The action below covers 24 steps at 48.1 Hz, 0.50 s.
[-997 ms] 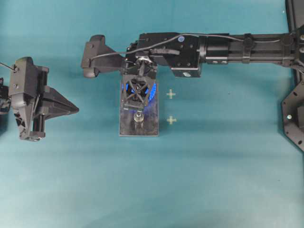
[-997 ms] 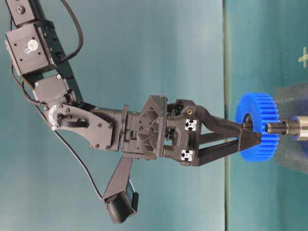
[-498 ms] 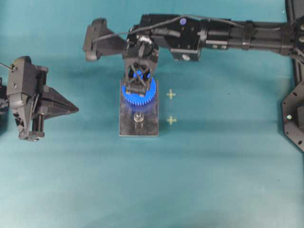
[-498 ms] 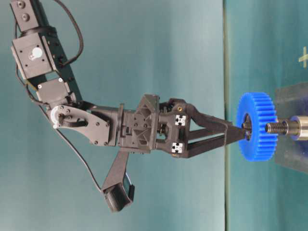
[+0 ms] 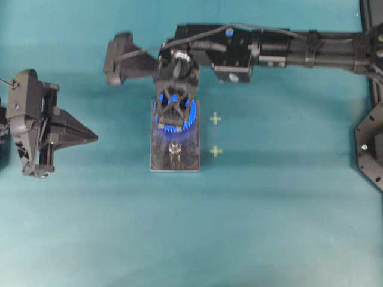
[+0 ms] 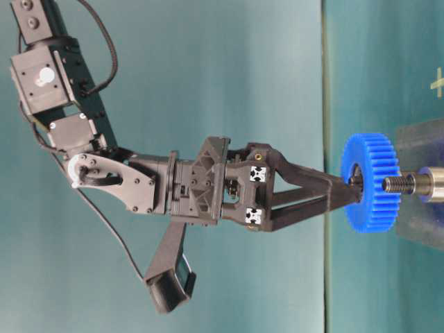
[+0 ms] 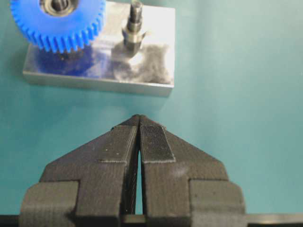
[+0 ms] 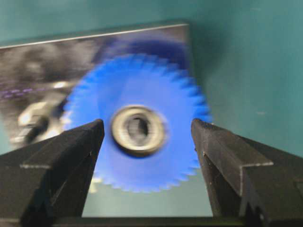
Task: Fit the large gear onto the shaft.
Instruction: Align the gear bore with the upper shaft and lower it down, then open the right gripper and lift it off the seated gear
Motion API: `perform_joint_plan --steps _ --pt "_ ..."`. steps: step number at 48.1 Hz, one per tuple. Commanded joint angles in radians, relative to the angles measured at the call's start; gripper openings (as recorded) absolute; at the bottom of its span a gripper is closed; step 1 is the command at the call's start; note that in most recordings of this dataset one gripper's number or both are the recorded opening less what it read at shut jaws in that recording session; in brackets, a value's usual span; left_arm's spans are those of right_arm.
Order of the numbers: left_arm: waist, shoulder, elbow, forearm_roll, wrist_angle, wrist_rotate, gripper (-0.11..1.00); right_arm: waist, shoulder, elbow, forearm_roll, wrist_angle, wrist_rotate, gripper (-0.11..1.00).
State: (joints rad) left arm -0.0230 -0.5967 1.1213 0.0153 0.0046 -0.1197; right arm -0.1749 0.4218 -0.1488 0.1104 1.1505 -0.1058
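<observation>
The large gear (image 5: pixel 174 127) lies flat over the far end of the grey plate (image 5: pixel 185 160), where its shaft is hidden under the hub. The second pin (image 5: pixel 174 147) stands free beside it. My right gripper (image 5: pixel 174 112) is open above the gear. In the right wrist view the gripper (image 8: pixel 147 124) has a finger on either side of the bearing hub (image 8: pixel 138 130), over the blue face (image 8: pixel 156 163). From table level the tips (image 6: pixel 355 189) reach the gear (image 6: pixel 374 211). My left gripper (image 5: pixel 96 139) is shut and empty, left of the plate; its wrist view (image 7: pixel 139 118) shows the gear (image 7: pixel 61 30) and the free pin (image 7: pixel 133 28).
Two pale cross marks (image 5: pixel 215 119) (image 5: pixel 216 151) lie on the teal mat just right of the plate. The right arm (image 5: pixel 287 51) stretches across the back. A black frame (image 5: pixel 372 149) stands at the right edge.
My right gripper swung toward the back, uncovering the gear, then came back over it. The gear stayed on the plate. The left arm has not moved.
</observation>
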Motion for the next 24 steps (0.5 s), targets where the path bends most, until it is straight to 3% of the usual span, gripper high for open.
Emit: perform_joint_plan --steps 1,24 --pt "0.000 -0.003 -0.011 0.003 -0.008 -0.002 0.00 0.008 -0.037 -0.023 0.005 0.000 -0.011 0.80" --pt "0.000 -0.015 -0.009 0.003 -0.008 -0.002 0.00 -0.021 -0.032 0.040 0.021 0.014 -0.015 0.80"
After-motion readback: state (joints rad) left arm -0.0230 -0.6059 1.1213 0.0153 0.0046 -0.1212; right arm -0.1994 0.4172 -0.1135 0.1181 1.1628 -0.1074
